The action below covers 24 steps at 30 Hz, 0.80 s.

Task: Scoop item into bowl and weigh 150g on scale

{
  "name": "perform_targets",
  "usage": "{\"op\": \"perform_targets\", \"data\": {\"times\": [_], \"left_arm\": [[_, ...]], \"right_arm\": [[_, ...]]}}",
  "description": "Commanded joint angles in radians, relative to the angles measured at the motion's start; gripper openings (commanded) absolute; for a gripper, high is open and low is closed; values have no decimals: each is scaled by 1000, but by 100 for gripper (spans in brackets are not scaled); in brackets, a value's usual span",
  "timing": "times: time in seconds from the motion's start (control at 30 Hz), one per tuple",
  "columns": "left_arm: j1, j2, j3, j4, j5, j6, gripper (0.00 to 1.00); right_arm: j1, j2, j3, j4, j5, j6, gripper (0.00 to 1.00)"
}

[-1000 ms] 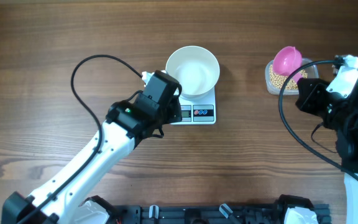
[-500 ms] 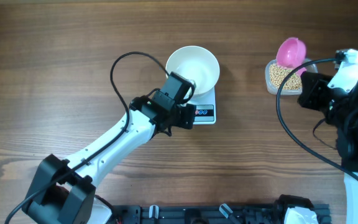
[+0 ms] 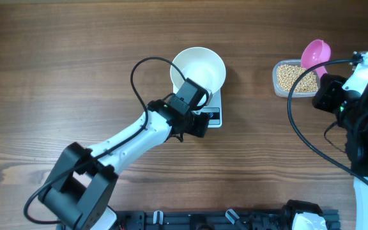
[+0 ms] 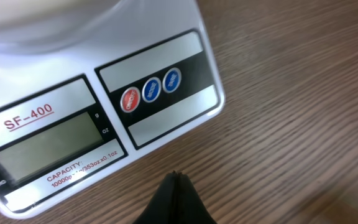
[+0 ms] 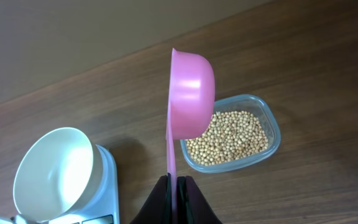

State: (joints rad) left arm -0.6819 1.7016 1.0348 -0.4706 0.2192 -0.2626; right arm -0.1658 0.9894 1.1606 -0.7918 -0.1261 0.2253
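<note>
While our left end effector [image 4: 174, 179], pressed together, hovers at six o'clock of the scale [image 4: 173, 115], our right end effector [image 5: 174, 182] pinches a pink scoop [image 5: 191, 93] near the soybeans [image 5: 229, 137].

Bowl [image 3: 198, 71] on scale [image 3: 214, 102]; tub [image 3: 277, 80] with beans [image 3: 292, 78] well apart to right; scoop [image 3: 315, 52] above tub's far right corner.

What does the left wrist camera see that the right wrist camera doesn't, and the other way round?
Only left wrist: the display, the red and blue buttons, the shut left gripper. Only right wrist: the pink scoop clamped in the right gripper, the clear tub of beans, the empty inside of the white bowl. Both: the white scale and the wooden table.
</note>
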Motion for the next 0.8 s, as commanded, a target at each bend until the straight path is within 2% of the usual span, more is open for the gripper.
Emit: {"op": "perform_targets", "data": {"times": [0.0,0.17,0.3,0.47,0.63,0.77], "left_arm": [[-1,19,-5,0,-9,22,4],[0,-46,-4,-13,-16,19,4],[0,-223,-5,-29,-154,-36,4],[-2,-316,-27,-73,-148,-67,4],[5,-338,-182,-24,-138,-132,4],[17,-479,-192,-9,-111,-142,4]], "right_arm": [[-2,8,16,4,41,-17,4],[-2,29,16,-2,63,-20,4],[-2,56,16,-15,63,-20,4],[-2,65,16,-29,63,-20,4],[-2,64,16,-33,63,-32,4],[-2,64,16,-33,63,-64,5]]}}
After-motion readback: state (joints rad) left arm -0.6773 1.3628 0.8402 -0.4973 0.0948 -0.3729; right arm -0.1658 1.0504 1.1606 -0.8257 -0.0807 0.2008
